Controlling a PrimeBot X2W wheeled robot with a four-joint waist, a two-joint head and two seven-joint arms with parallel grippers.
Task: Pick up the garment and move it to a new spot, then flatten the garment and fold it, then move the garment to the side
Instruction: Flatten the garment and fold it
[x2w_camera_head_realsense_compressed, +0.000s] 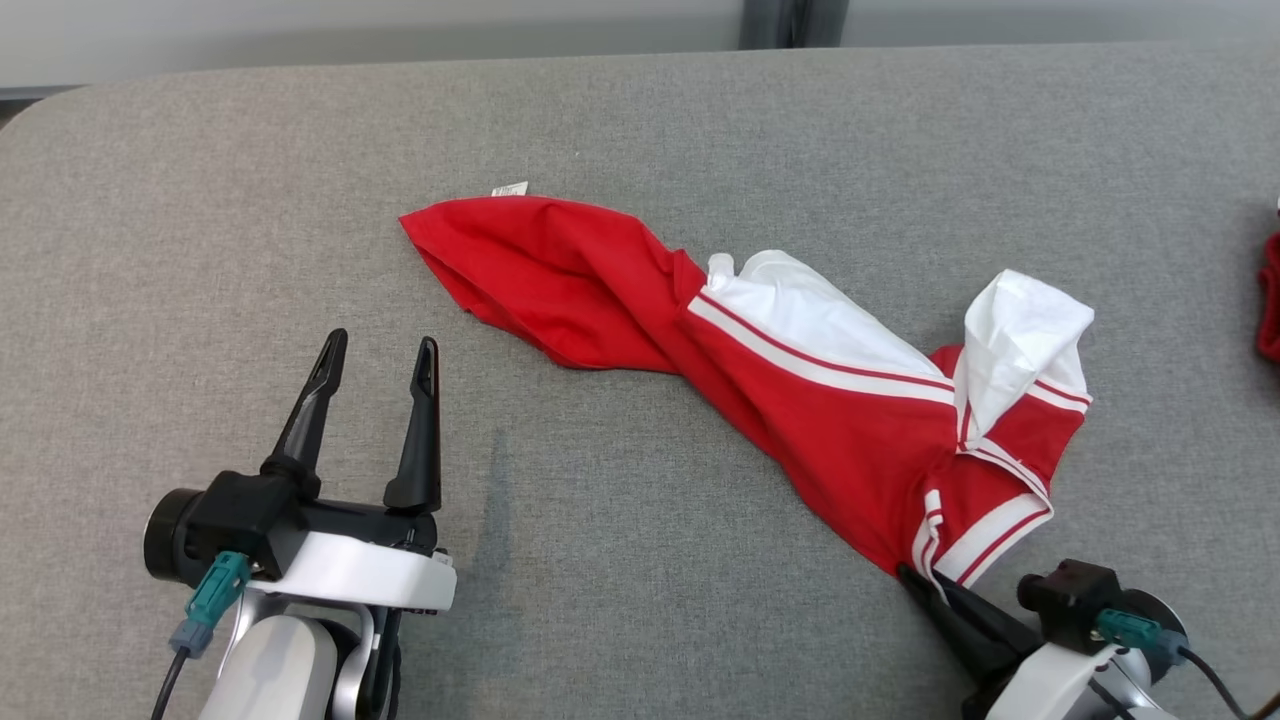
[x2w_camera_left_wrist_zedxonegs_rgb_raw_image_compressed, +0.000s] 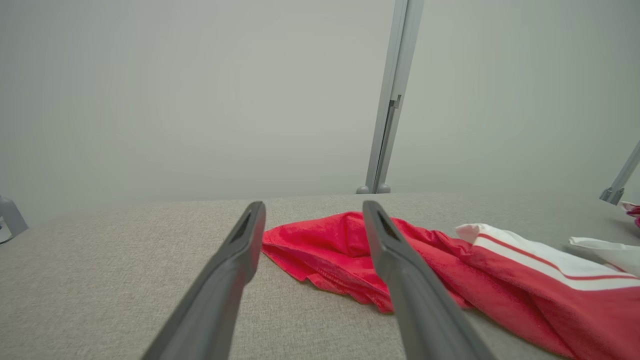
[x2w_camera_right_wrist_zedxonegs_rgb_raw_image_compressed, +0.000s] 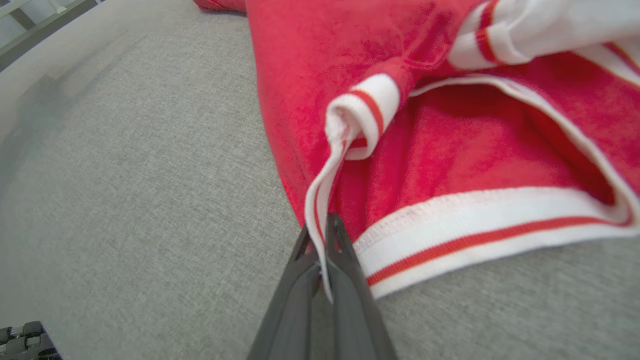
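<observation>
a lab-like room: grey fabric table (x2w_camera_head_realsense_compressed: 640, 120), bare wall (x2w_camera_left_wrist_zedxonegs_rgb_raw_image_compressed: 200, 100), metal post (x2w_camera_left_wrist_zedxonegs_rgb_raw_image_compressed: 391, 100).

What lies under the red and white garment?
The garment rests on the grey table. Anything beneath its bunched folds is covered and cannot be seen.

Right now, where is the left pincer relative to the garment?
In the head view the left pincer sits lower left, open over the grey table, apart from the red end of the garment.

Soft even light, faint shadows
</observation>
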